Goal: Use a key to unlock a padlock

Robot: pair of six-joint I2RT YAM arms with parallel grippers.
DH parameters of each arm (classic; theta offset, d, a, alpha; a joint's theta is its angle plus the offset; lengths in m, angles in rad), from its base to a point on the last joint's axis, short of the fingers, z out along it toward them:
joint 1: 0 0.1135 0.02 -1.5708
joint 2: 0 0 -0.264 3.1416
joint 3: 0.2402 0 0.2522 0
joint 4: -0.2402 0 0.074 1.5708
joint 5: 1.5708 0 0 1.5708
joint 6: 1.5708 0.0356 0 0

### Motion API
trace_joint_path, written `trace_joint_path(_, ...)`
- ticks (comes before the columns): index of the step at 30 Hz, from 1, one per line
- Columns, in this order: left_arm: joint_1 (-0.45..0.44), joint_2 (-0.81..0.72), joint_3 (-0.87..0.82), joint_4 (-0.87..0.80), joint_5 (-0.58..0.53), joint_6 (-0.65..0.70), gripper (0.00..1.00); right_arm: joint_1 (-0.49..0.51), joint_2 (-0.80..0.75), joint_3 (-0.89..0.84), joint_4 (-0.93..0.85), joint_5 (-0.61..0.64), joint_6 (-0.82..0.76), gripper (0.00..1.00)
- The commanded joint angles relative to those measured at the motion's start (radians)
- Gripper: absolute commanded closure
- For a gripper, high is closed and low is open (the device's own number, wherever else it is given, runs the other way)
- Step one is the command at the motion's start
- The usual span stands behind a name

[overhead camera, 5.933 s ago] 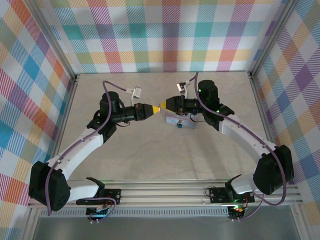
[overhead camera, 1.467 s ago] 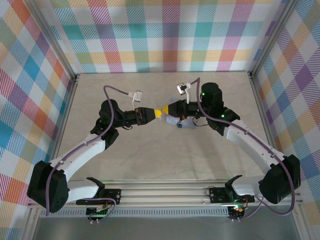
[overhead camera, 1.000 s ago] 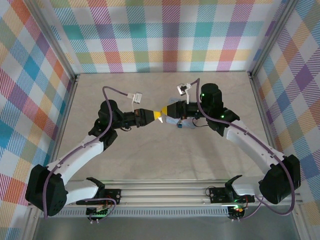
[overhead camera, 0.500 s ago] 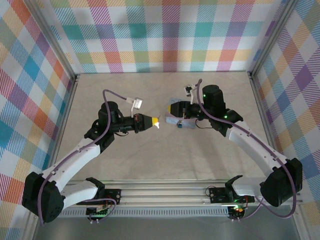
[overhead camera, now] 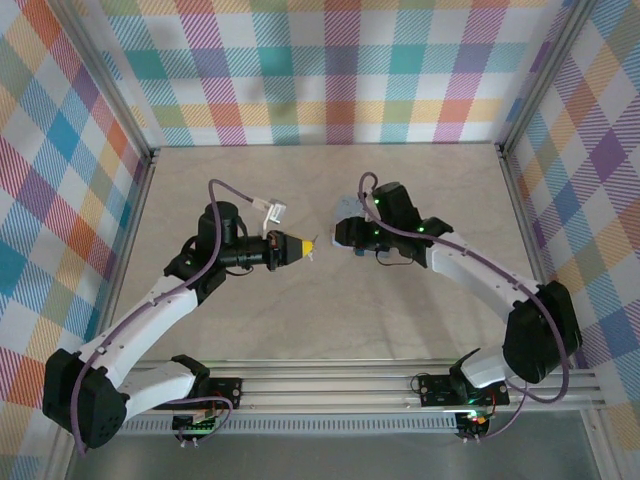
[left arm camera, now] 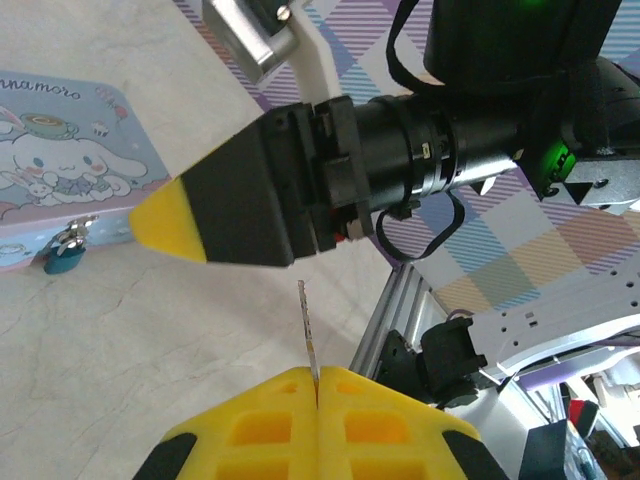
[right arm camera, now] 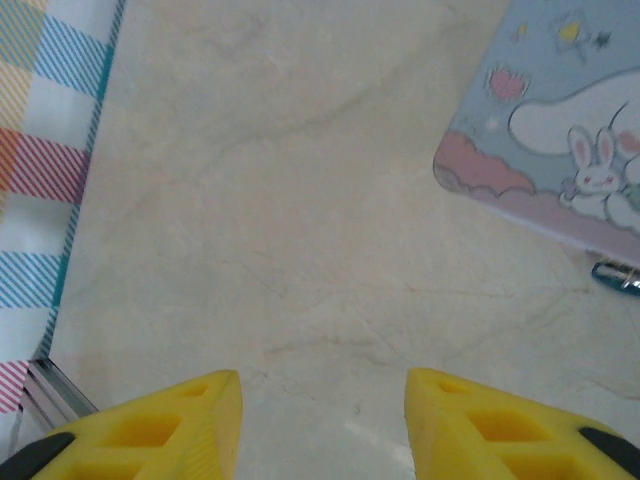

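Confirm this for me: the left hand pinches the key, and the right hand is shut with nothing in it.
Not quite. The right hand is open, not shut: the right wrist view shows its yellow fingers apart with nothing between. The left hand does pinch the key.

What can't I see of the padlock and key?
Small dark-blue padlock: right wrist view, cut off by the right edge; left wrist view, too small to show its keyhole.
Thin grey metal key: left wrist view, head hidden between the yellow fingers of the left gripper.
Pale blue cartoon-printed box: top view, mostly covered by the right arm.
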Motion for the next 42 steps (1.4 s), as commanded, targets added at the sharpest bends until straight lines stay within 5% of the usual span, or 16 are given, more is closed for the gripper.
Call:
trace_joint_path(1, -0.012, 0.01, 0.04, -0.062, -0.015, 0.064, 1.0, 0.004, -0.032, 0.0, 0.037, 0.015, 0.032, 0.53)
trace_joint_path(8, -0.036, 0.02, 0.097, -0.219, -0.196, 0.209, 1.0, 0.009, -0.089, 0.003, 0.075, -0.034, 0.182, 0.51)
trace_joint_path(16, -0.147, 0.011, 0.102, -0.2, -0.482, 0.338, 1.0, 0.097, -0.043, 0.104, 0.076, -0.11, 0.319, 0.52)
trace_joint_path(37, -0.326, 0.029, 0.133, -0.196, -0.821, 0.509, 1.0, 0.13, 0.029, 0.16, -0.038, -0.088, 0.392, 0.57)
trace_joint_path(42, -0.357, 0.041, 0.137, -0.201, -0.858, 0.53, 1.0, 0.13, 0.04, 0.158, -0.033, -0.102, 0.393, 0.73)
